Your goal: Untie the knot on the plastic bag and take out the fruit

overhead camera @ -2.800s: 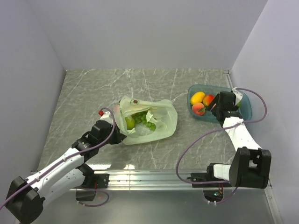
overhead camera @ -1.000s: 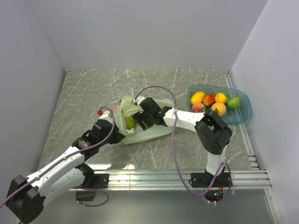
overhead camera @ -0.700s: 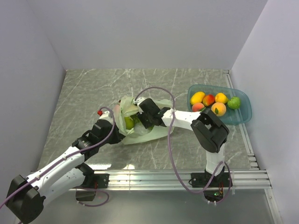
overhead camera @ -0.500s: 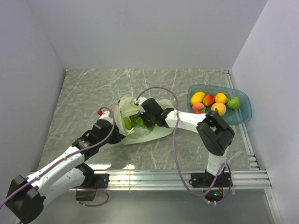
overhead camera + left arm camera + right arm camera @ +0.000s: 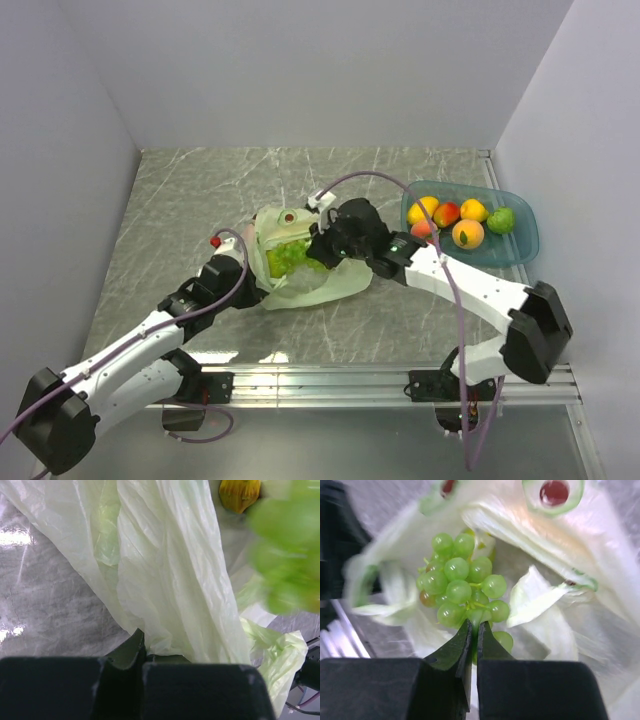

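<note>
The pale green plastic bag [image 5: 345, 272] lies mid-table with its mouth open; no knot shows. My right gripper [image 5: 322, 250] hangs over the mouth, shut on the stem of a bunch of green grapes [image 5: 460, 580], which hang from its tips [image 5: 473, 627] above the bag [image 5: 545, 555]. In the top view the grapes [image 5: 288, 255] sit just left of that gripper. A dark red round spot is printed on the film. My left gripper [image 5: 142, 647] is shut on a fold of the bag [image 5: 170, 570] at its near-left edge [image 5: 257, 290]. A yellow fruit [image 5: 240, 492] lies inside.
A blue tray [image 5: 522, 245] at the right holds several fruits: yellow, orange-red and one green. The white walls close the table at the back and both sides. A metal rail runs along the near edge.
The right gripper, reaching open into the bag a second ago, has shut on the grapes and risen with them. Its arm has swung to the right. The left arm has held still.
</note>
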`<state>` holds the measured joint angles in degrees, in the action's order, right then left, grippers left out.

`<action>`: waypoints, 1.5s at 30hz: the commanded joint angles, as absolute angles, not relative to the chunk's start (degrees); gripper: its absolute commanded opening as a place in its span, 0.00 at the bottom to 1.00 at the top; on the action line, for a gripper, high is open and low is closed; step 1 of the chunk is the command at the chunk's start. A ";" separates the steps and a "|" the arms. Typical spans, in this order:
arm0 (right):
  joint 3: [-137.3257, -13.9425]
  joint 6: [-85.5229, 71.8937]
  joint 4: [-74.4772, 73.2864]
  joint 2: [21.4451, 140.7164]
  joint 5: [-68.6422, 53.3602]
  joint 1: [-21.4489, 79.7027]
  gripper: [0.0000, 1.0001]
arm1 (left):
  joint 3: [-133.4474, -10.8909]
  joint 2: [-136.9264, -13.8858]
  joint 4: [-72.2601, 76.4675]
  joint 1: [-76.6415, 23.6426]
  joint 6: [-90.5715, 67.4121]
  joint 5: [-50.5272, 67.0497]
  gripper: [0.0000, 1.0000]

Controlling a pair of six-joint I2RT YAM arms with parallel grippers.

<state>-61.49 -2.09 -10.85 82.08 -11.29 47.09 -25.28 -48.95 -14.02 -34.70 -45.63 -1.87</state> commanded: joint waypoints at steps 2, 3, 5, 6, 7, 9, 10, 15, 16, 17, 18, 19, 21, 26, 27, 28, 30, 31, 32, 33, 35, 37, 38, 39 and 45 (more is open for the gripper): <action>-63.63 -3.34 -10.63 75.07 -9.42 47.29 0.00 | -26.89 -49.66 -11.16 -34.98 -46.41 -2.46 0.01; -63.81 -3.51 -10.55 74.19 -8.19 47.11 0.00 | -26.89 -49.66 -11.08 -34.98 -46.41 -2.55 0.01; -64.42 -3.43 -10.37 71.38 -2.92 46.59 0.00 | -26.81 -49.40 -11.16 -34.89 -46.49 -2.72 0.01; -64.60 -3.34 -10.63 70.58 -1.33 46.06 0.00 | -26.63 -49.39 -11.25 -34.89 -46.41 -2.81 0.01; -64.69 -3.17 -10.63 68.92 2.07 45.45 0.00 | -26.54 -49.05 -11.25 -34.98 -46.49 -2.81 0.01; -64.34 -3.43 -11.25 67.42 5.00 42.20 0.00 | -26.28 -48.69 -11.34 -34.98 -46.58 -2.90 0.01; -63.99 -3.60 -11.34 65.93 5.79 40.53 0.00 | -26.11 -48.43 -11.25 -34.98 -46.58 -2.90 0.01; -59.95 -5.88 -12.04 62.58 13.53 25.36 0.00 | -25.84 -47.81 -11.34 -34.98 -46.58 -2.90 0.01; -59.51 -6.85 -12.48 62.32 13.97 22.88 0.00 | -25.84 -47.55 -11.42 -34.98 -46.58 -2.90 0.01; -59.33 -7.55 -13.00 62.49 13.80 20.59 0.00 | -25.84 -47.46 -11.51 -34.89 -46.50 -2.73 0.01; -59.50 -8.52 -14.57 62.93 14.49 17.87 0.00 | -25.84 -47.55 -11.60 -34.98 -46.41 -2.72 0.01; -59.68 -10.79 -15.37 63.80 14.59 13.32 0.00 | -25.84 -47.37 -11.60 -34.89 -46.32 -2.81 0.01; -59.42 -13.86 -16.08 65.29 14.33 8.90 0.00 | -25.93 -47.29 -11.60 -34.89 -46.05 -2.81 0.01; -59.06 -19.94 -16.35 69.51 12.75 0.27 0.00 | -25.84 -46.85 -11.51 -34.98 -45.70 -2.64 0.01; -59.32 -20.56 -16.09 71.17 12.22 -1.56 0.01 | -25.84 -46.67 -11.77 -34.89 -45.53 -2.64 0.01; -59.59 -21.52 -16.00 72.06 11.87 -2.10 0.04 | -25.84 -46.50 -11.86 -34.98 -45.44 -2.64 0.01; -60.29 -22.50 -16.87 74.60 12.04 -3.34 0.29 | -25.75 -46.23 -11.95 -34.98 -45.44 -2.90 0.01; -60.55 -23.28 -17.31 75.23 12.13 -3.60 0.43 | -25.66 -46.06 -11.95 -34.98 -45.35 -2.90 0.01; -60.90 -23.64 -17.75 75.58 12.91 -3.78 0.73 | -25.66 -46.05 -12.04 -34.98 -45.35 -2.90 0.01; -60.91 -23.90 -17.93 75.76 13.18 -3.78 0.80 | -25.66 -45.88 -12.13 -34.98 -45.44 -2.99 0.01; -60.56 -23.82 -17.76 75.15 11.96 -3.78 0.87 | -25.58 -45.62 -12.30 -34.98 -45.44 -2.99 0.01; -60.21 -22.77 -16.97 73.58 10.12 -3.08 0.88 | -25.40 -45.44 -12.48 -34.89 -45.53 -3.34 0.01; -60.12 -21.98 -16.35 72.78 8.80 -2.55 0.88 | -25.31 -45.35 -12.48 -34.98 -45.53 -3.43 0.01; -60.20 -21.02 -16.26 71.38 6.61 -0.55 0.87 | -25.23 -45.35 -12.48 -34.89 -45.53 -3.51 0.01; -59.68 -13.98 -12.93 66.01 -1.13 13.69 0.79 | -25.57 -46.06 -13.80 -34.98 -47.02 -5.71 0.01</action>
